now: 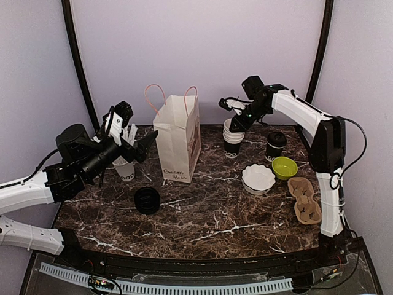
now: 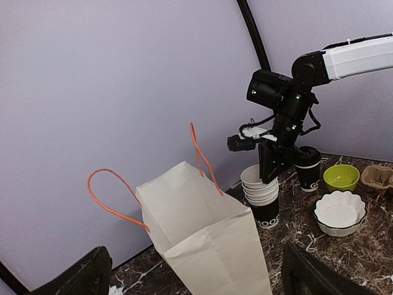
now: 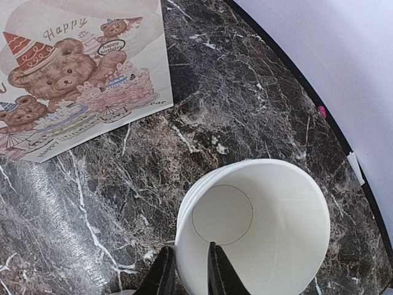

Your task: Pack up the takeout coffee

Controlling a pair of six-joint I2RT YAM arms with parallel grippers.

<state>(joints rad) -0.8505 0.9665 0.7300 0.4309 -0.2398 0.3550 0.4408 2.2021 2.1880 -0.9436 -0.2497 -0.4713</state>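
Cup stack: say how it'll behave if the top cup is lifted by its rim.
Cup stack: tall, narrow-based, lidless, probably light and tippy. Nested cups may stick and rise together. Thin paper rim likely dents between the right tool fingers.

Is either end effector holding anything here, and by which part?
The right end effector straddles but does not grip the rim of the top cup of the lidless stack, one finger inside the wall, one outside. The left end effector is open and empty.
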